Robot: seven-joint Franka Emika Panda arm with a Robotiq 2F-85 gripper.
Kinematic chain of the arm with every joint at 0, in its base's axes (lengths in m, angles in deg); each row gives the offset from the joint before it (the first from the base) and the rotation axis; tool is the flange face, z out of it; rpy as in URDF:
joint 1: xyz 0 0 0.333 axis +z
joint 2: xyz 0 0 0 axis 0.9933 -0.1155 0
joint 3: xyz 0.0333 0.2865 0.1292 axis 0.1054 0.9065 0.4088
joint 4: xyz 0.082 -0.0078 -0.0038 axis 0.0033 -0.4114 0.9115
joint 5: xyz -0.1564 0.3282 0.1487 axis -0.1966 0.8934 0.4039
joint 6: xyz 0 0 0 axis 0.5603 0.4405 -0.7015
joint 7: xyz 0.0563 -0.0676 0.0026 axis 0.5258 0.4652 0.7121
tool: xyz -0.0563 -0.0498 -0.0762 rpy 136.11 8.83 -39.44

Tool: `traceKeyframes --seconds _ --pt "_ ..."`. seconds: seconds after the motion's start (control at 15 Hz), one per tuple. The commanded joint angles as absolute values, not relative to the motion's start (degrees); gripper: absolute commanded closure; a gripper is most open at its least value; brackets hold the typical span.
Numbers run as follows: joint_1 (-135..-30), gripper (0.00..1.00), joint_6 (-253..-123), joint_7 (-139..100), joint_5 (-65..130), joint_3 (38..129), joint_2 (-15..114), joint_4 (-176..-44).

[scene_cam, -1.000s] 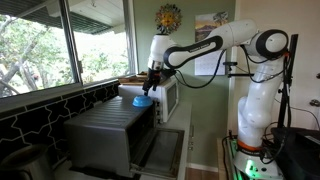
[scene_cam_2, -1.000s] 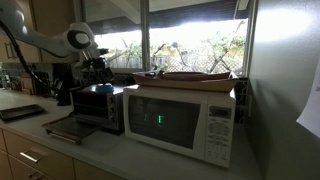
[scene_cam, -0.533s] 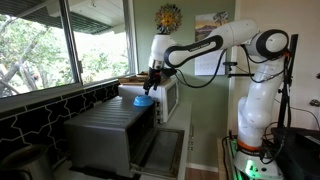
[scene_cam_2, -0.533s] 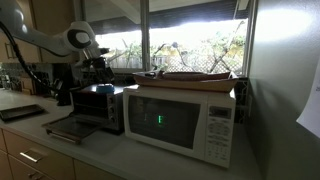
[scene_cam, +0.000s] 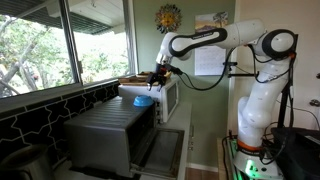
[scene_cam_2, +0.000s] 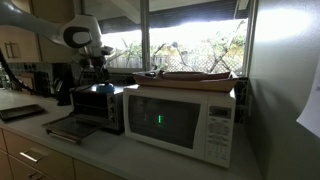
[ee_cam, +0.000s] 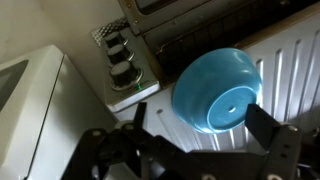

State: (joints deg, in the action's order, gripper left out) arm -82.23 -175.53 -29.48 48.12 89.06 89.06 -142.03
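The blue bowl (ee_cam: 215,90) is seen resting on the ribbed top of the toaster oven (scene_cam: 105,130). The claw (ee_cam: 195,135) is held wide and empty above it, clear of its rim, so the bowl is judged either set down or not yet grasped. The oven is flanked by a white microwave (scene_cam_2: 180,118) on a kitchen bench (scene_cam_2: 100,148), backed by large windows (scene_cam: 40,45).

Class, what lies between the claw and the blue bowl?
Nothing: an exterior view shows only open air between the claw and the blue bowl on the toaster oven.
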Motion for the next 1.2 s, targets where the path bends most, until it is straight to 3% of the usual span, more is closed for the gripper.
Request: traceKeyframes --seconds 0.0,0.53,0.8,1.13 --pt "-80.08 0.00 -178.00 -25.61 60.17 85.55 94.62 -150.48" --pt "-78.70 0.00 -189.52 -19.39 86.02 85.52 97.75 -162.62" --pt "-80.13 0.00 -187.77 -20.05 84.56 86.24 95.87 -160.61" --pt "-78.12 0.00 -188.18 -12.39 106.57 82.52 93.58 -161.64"
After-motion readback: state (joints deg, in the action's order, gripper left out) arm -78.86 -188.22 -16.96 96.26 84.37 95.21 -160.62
